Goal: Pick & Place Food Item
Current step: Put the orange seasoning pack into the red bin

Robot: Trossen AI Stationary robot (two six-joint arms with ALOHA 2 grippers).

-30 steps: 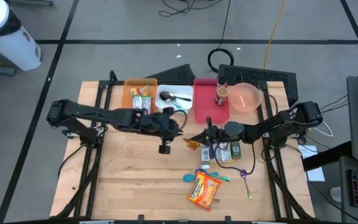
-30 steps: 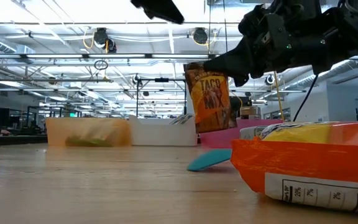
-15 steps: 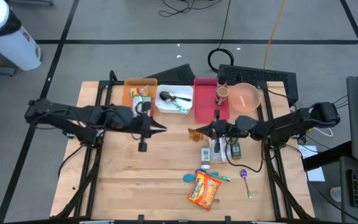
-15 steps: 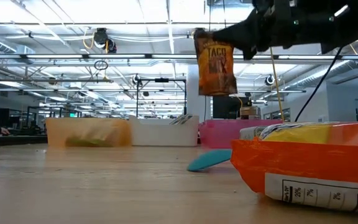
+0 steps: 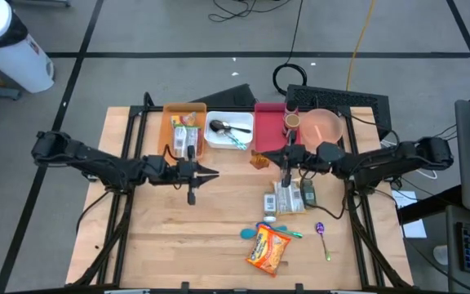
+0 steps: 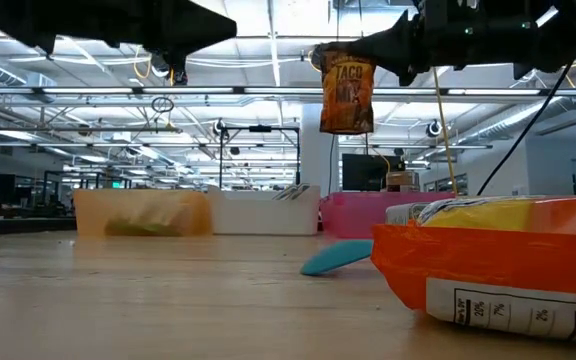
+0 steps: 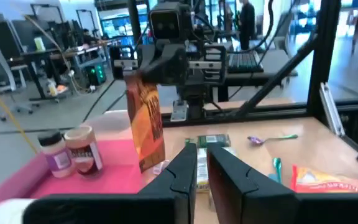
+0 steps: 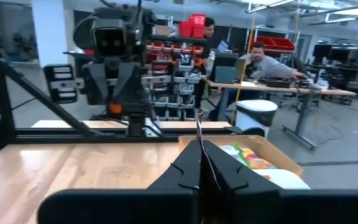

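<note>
Right now your right gripper (image 5: 261, 157) is pinching the taco packet (image 6: 347, 93) aloft — carry it level over the pink bin (image 5: 172, 114), left gripper (image 5: 210, 173) waiting, nearly closed and empty.

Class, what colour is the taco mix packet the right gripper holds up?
Orange; the taco mix packet shows best in the low view.

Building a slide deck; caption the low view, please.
Right hand holds a taco mix packet high above the wooden table.
</note>
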